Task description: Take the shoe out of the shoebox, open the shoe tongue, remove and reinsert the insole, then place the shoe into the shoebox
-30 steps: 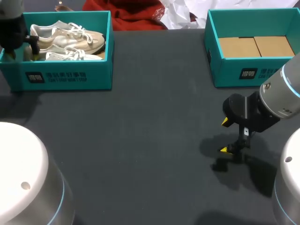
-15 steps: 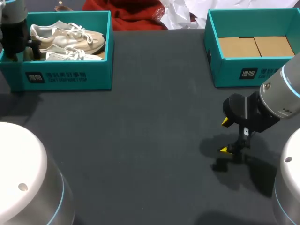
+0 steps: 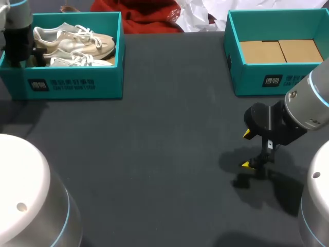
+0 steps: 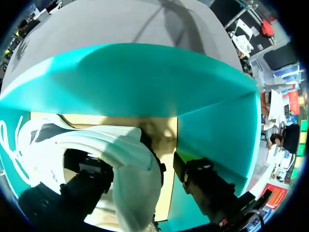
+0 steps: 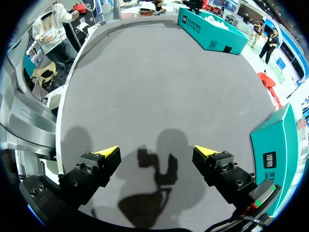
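Two cream-white lace-up shoes lie in the teal shoebox at the back left. My left gripper reaches down into that box at its left end, over the heels. In the left wrist view the heel of a white shoe stands between the fingers of my left gripper: one finger sits inside the shoe's collar, the other is outside the heel with a gap to it. My right gripper hangs open low over the bare table at the right, nothing between its fingers.
A second teal box stands at the back right with flat cardboard pieces inside. Red cloth and white paper lie behind the boxes. Dark table surface spreads between the boxes and the front edge.
My left arm has moved a little down inside the left box and its fingers have narrowed around the shoe's heel. The right arm has not moved.
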`<act>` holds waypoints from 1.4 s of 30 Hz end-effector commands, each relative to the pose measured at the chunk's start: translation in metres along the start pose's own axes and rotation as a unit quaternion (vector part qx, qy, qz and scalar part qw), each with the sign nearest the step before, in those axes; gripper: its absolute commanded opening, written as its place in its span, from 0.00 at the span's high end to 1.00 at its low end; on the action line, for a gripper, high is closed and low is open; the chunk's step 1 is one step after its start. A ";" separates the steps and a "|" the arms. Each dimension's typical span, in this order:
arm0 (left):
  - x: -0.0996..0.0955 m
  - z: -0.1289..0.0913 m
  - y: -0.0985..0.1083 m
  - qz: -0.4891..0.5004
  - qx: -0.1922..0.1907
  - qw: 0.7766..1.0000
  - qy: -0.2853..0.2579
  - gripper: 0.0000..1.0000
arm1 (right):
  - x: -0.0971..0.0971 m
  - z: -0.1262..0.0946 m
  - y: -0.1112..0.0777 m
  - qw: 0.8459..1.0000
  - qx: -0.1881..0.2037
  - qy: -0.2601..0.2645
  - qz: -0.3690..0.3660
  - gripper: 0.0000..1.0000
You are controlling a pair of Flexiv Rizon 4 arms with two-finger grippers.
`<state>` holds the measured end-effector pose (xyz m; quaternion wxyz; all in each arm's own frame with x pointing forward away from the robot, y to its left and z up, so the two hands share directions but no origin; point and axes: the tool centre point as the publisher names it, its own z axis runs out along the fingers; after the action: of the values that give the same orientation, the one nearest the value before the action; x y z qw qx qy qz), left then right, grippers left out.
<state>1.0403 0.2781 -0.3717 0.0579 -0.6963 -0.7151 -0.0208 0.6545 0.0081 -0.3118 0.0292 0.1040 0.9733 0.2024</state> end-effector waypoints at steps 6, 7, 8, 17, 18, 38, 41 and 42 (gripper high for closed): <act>0.001 0.006 0.004 -0.001 0.008 1.000 0.002 0.44 | 0.002 -0.001 -0.001 1.000 0.000 -0.002 0.000 0.00; 0.001 0.006 0.004 -0.002 0.009 1.000 0.002 0.46 | 0.002 -0.001 -0.001 1.000 0.000 -0.002 0.000 0.00; 0.002 0.006 0.003 -0.002 0.009 1.000 0.002 0.53 | 0.002 -0.001 -0.001 1.000 0.000 -0.002 0.000 0.00; 0.007 0.002 -0.001 -0.003 0.004 1.000 0.002 1.00 | 0.002 -0.001 -0.001 1.000 0.000 -0.002 0.000 0.00; 0.007 0.001 -0.001 -0.003 0.003 1.000 0.001 1.00 | 0.002 -0.001 -0.001 1.000 0.000 -0.002 0.000 0.00; 0.026 -0.036 0.000 -0.024 -0.012 1.000 -0.005 1.00 | 0.002 -0.001 -0.001 1.000 0.000 -0.002 0.000 0.00; 0.030 -0.050 0.002 -0.028 -0.012 0.999 -0.010 1.00 | 0.002 -0.001 -0.001 1.000 0.000 -0.002 0.000 0.00; 0.031 -0.055 0.003 -0.029 -0.012 0.999 -0.013 1.00 | 0.002 -0.001 -0.001 1.000 0.000 -0.002 0.000 0.00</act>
<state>1.0454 0.2996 -0.3300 0.0394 -0.6756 -0.7358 -0.0269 0.6545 0.0081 -0.3118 0.0293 0.1040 0.9733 0.2024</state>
